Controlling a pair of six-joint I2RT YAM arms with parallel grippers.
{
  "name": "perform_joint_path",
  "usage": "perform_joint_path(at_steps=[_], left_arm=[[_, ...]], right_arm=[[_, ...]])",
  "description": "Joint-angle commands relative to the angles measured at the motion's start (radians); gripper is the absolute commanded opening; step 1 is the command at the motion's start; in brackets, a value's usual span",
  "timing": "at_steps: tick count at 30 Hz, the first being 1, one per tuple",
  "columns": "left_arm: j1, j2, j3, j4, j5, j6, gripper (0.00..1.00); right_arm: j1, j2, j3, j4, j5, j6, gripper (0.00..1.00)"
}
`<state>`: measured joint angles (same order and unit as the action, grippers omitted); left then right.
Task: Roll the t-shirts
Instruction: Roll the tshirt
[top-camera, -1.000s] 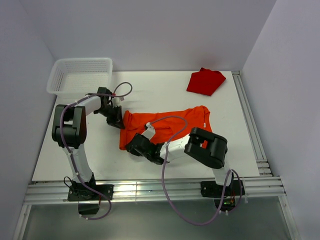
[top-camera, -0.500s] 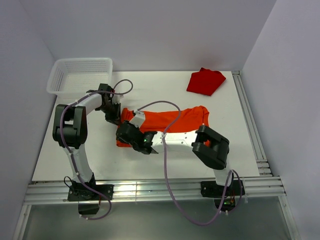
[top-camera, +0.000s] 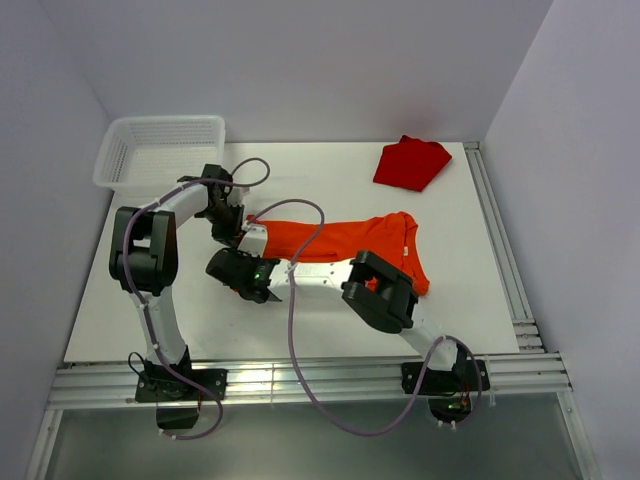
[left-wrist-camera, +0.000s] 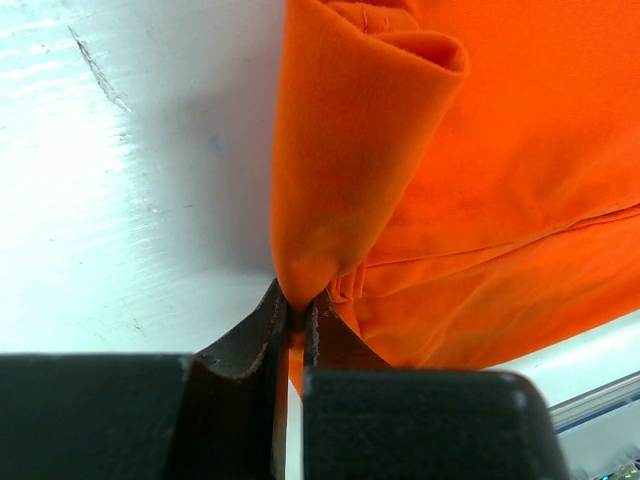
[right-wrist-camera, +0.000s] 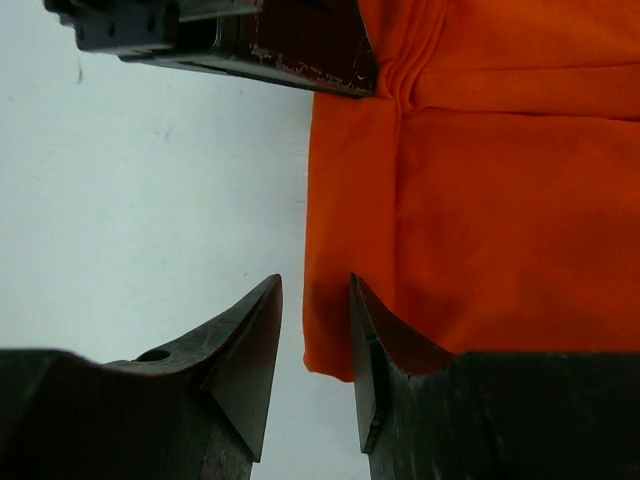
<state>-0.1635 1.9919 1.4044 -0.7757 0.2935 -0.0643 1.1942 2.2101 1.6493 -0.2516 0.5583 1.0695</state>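
Two rolls look left to make, neither begun: the left gripper (left-wrist-camera: 297, 320) pinches a raised fold of the orange t-shirt (top-camera: 340, 238) at its tips, the right gripper (right-wrist-camera: 314, 285), parted and empty, sits just beside that edge, the red t-shirt (top-camera: 410, 163) crumpled well beyond both.

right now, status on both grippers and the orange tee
Left gripper shut on a folded edge of the orange t-shirt. Right gripper open over its corner, holding nothing. Red t-shirt apart at the far right, not in the way.
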Motion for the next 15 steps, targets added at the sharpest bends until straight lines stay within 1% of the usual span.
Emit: perform_joint_path(at_steps=[1, 5, 10, 15], left_arm=[[-0.010, 0.008, 0.031, -0.005, -0.036, 0.015, 0.00], [-0.016, 0.010, 0.031, -0.004, -0.040, 0.014, 0.00], [-0.022, 0.010, 0.033, -0.007, -0.040, 0.014, 0.00], [-0.025, 0.007, 0.033, -0.008, -0.044, 0.015, 0.00]], right_arm=[[0.016, 0.032, 0.092, -0.087, 0.064, -0.020, 0.41], [0.027, 0.071, 0.159, -0.178, 0.084, -0.017, 0.42], [0.033, 0.111, 0.217, -0.227, 0.078, -0.019, 0.45], [0.033, 0.157, 0.293, -0.313, 0.077, -0.003, 0.45]])
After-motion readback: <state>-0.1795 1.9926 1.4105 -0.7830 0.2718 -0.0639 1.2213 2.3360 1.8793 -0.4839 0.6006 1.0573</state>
